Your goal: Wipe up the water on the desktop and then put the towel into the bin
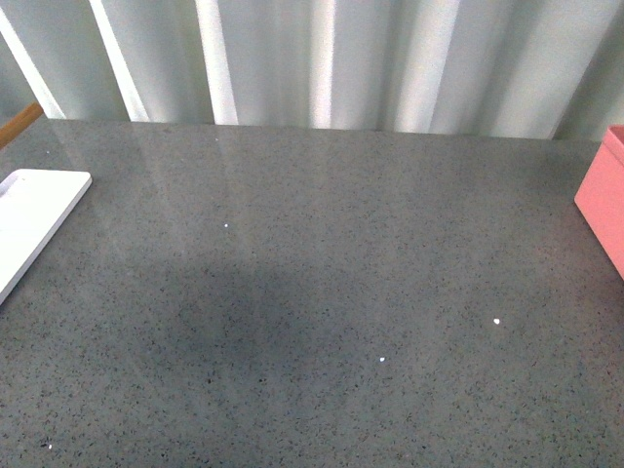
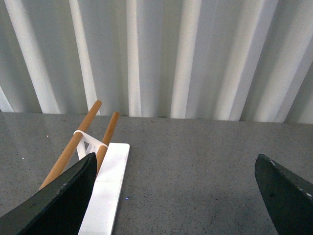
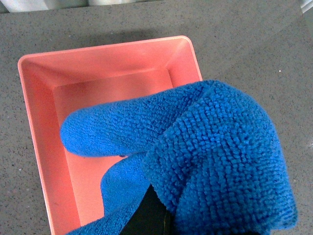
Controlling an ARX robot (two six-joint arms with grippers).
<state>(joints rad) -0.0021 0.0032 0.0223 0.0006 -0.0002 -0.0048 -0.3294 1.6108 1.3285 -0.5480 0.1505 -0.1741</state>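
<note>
Hanging over bin (image 3: 36,122): towel (image 3: 220,147), clamped in right gripper (image 3: 146,215)
Left gripper (image 2: 176,166): jaws wide apart, above desk (image 2: 195,139)
Desk's left edge: white tray (image 1: 34,210); bin at right edge

No legible text, label, brand, number or sign in any view, none on bin (image 3: 39,122), towel (image 3: 220,147), white tray (image 1: 34,210), desktop (image 1: 312,292)
</note>
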